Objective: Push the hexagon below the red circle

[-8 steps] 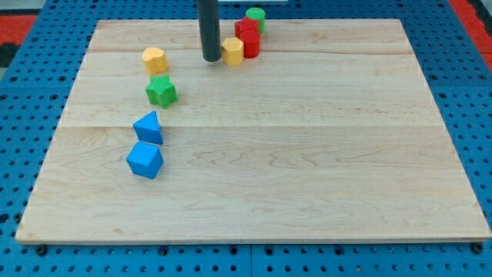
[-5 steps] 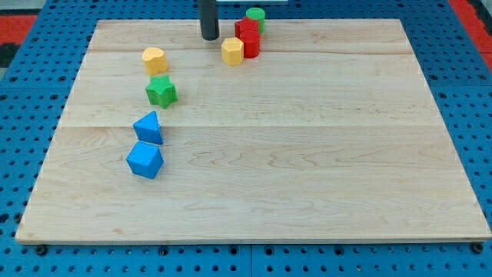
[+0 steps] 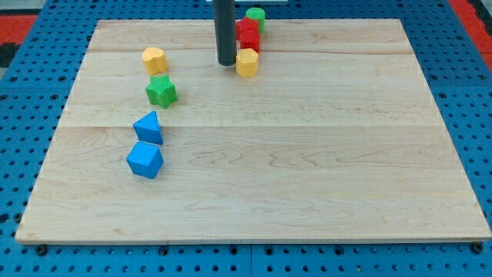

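The pale wooden board (image 3: 307, 154) lies on a blue pegboard table (image 3: 31, 154); its middle, right side and bottom stand open, with every block crowded toward the top and left. My tip (image 3: 226, 62) carries no gripper, just a dark rod; it sits just left of the yellow hexagon block (image 3: 247, 62), which lies directly below the red circle block (image 3: 247, 37). Eight blocks in all: two yellow, counting the yellow block (image 3: 154, 59) at left; two red; a green star block (image 3: 161, 91); a green cylinder block (image 3: 255, 17); a blue triangular block (image 3: 149, 127); a blue cube block (image 3: 144, 160).
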### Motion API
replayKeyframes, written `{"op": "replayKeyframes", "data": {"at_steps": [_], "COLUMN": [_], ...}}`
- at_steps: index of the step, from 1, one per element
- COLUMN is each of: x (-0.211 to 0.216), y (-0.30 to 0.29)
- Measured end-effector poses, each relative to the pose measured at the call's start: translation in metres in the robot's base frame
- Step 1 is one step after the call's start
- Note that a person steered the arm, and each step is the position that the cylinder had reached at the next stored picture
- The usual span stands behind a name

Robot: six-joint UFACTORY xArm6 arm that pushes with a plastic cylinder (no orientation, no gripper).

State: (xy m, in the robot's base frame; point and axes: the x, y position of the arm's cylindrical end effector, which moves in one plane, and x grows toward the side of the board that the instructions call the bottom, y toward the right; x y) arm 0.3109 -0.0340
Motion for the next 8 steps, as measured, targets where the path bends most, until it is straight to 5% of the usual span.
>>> {"op": "replayKeyframes", "data": {"at_steps": [1,2,4,7,8], "x": [0.025,-0.005,-0.078,-0.087,-0.087], "y": [0.008,-0.005,-0.097,-0.269,-0.27]}}
